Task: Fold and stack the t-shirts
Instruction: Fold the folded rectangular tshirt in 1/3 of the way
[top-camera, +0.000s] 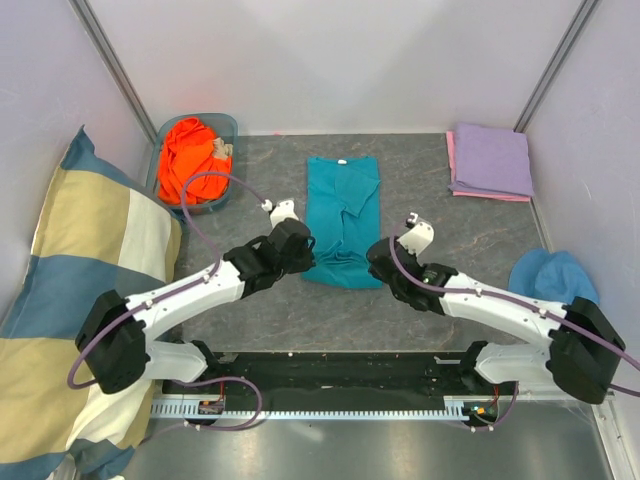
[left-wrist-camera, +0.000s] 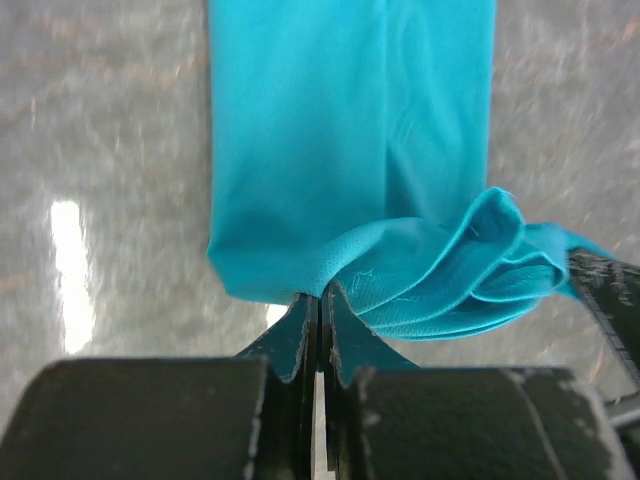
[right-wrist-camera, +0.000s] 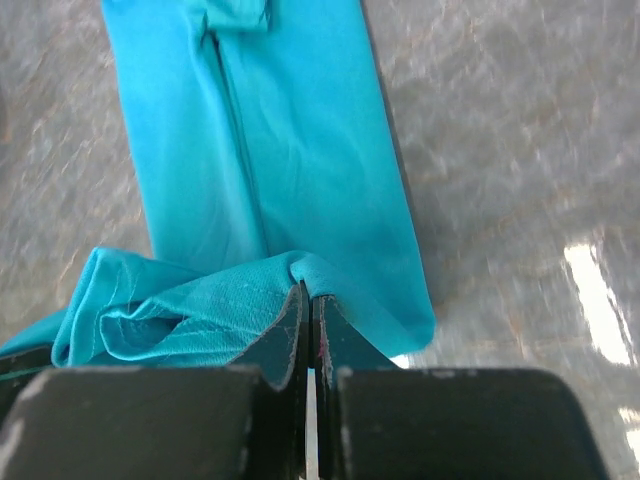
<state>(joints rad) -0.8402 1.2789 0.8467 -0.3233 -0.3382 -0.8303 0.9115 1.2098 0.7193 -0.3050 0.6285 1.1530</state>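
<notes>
You are pinching the shirt (top-camera: 342, 215) hem with left gripper (left-wrist-camera: 318, 300) and right gripper (right-wrist-camera: 305, 295). Probably best: carrying both corners ahead together, level.

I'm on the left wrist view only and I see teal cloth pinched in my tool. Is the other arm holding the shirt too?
Observer: Yes. The right tool is shut on the near hem of the teal t-shirt, at its right corner.
Operator: Okay. Where is the folded pile?
Observer: At the far right, a folded lavender t-shirt lies on top of a pink t-shirt.
Operator: Is anything not yet folded?
Observer: An orange t-shirt sits crumpled in a blue bin at the far left.
</notes>
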